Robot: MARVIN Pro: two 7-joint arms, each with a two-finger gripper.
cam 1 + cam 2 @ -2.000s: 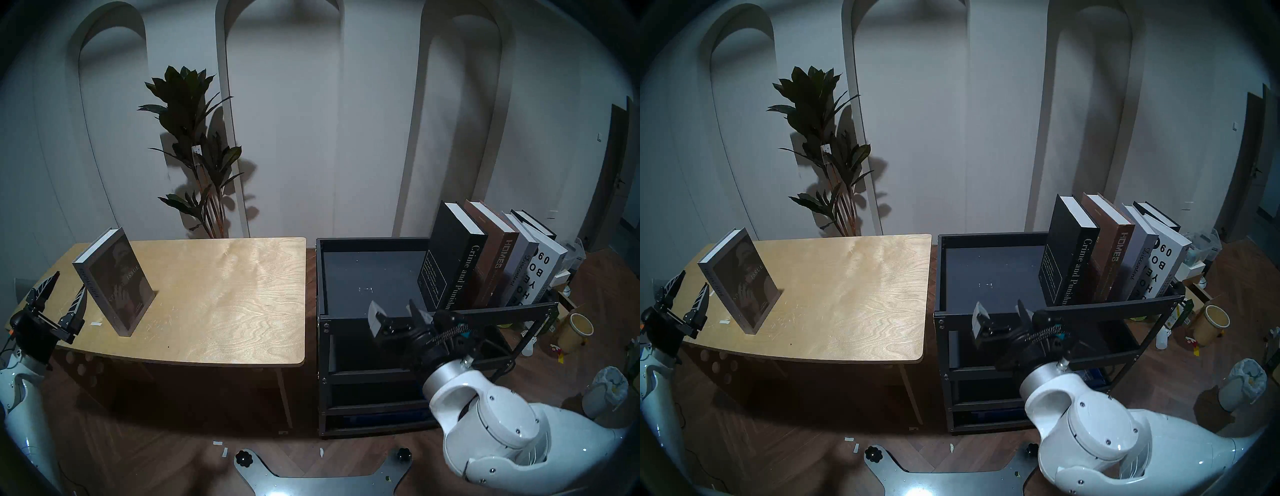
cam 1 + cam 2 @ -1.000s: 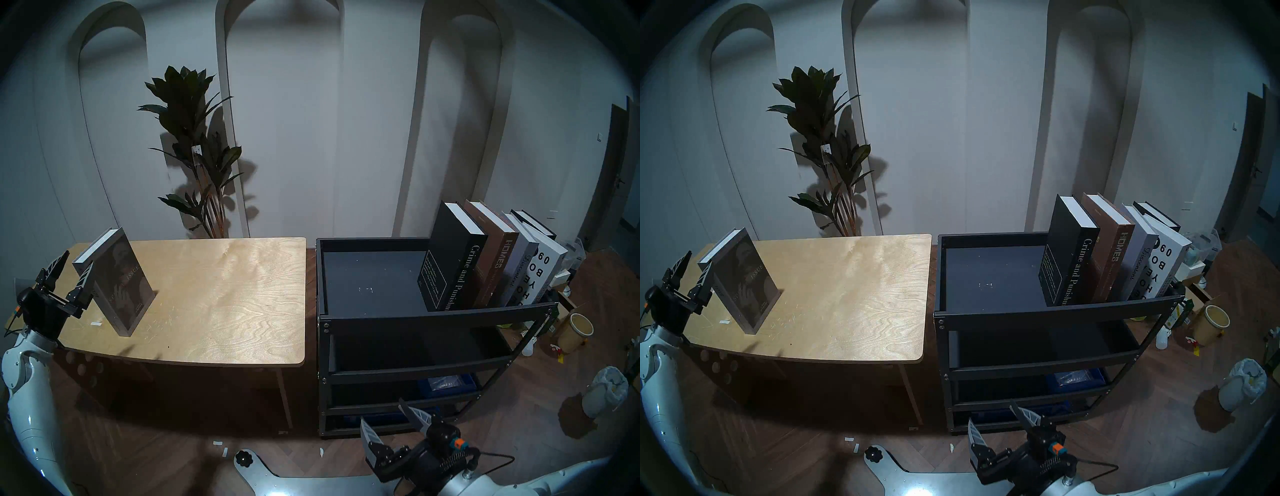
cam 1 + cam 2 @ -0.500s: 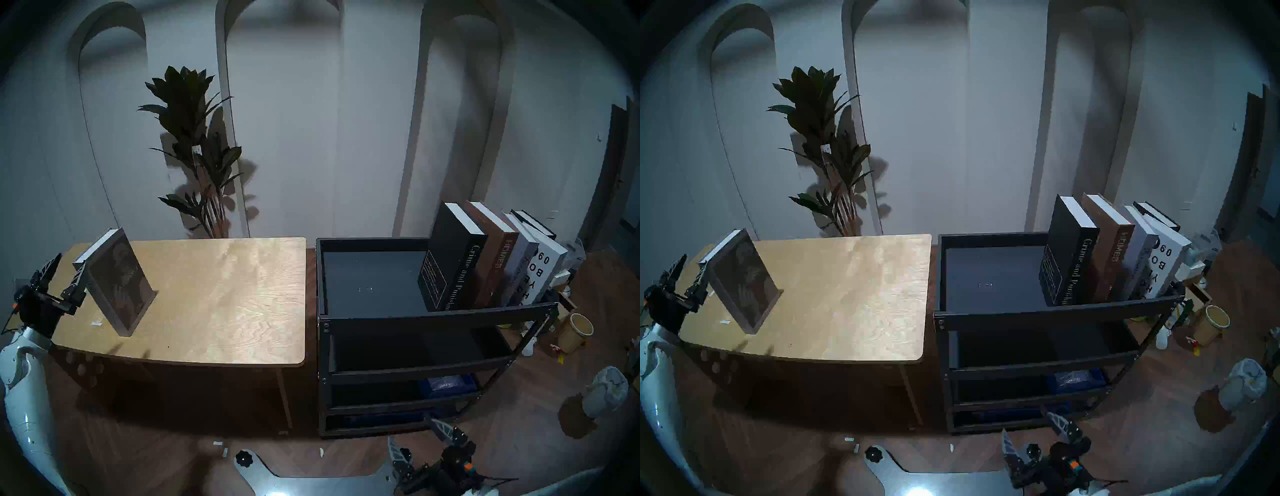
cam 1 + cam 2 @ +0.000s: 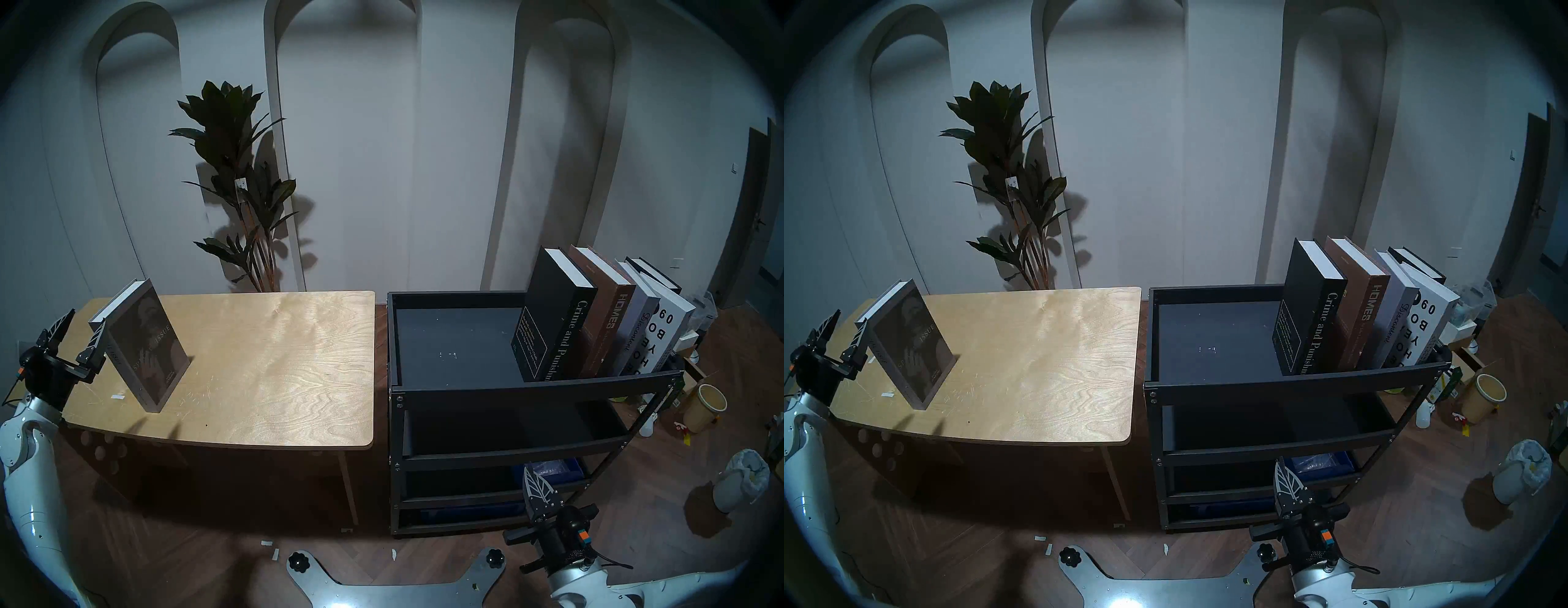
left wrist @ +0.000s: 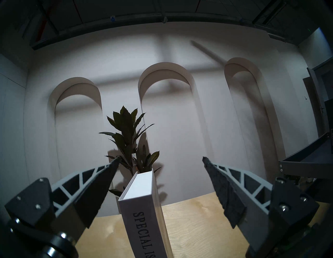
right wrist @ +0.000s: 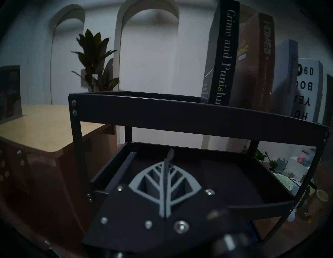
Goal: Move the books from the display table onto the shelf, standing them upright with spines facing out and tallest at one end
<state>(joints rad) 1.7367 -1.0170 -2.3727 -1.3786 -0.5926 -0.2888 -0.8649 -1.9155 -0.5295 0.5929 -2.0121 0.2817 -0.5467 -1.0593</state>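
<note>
Grey "Special Issue" book [image 4: 144, 344] upright on the display table [image 4: 263, 365], near its left end, spine toward the front edge, leaning slightly. Left gripper [image 4: 80, 335] just beside that spine, jaws spread wide with the book's upper corner between the fingers [image 5: 100, 182] but touched by neither; nothing held. On the shelf [image 4: 530, 384], in the top tray's right half, five books standing with spines out: "Crime and Punishment" [image 4: 560, 322], "Homes" [image 4: 611, 314], "Discontent" [image 4: 638, 322], the white yearbook [image 4: 666, 335], and a black book [image 4: 653, 274] behind it, title hidden, possibly "Century". All five tilted a little to the right. Right gripper [image 4: 535, 484] low in front of the shelf's lower tiers, fingers pressed together edge to edge, empty. Potted plant [image 4: 237, 178] against the arched wall behind the table. Paper scrap [image 4: 117, 397] on the tabletop beside the grey book.
</note>
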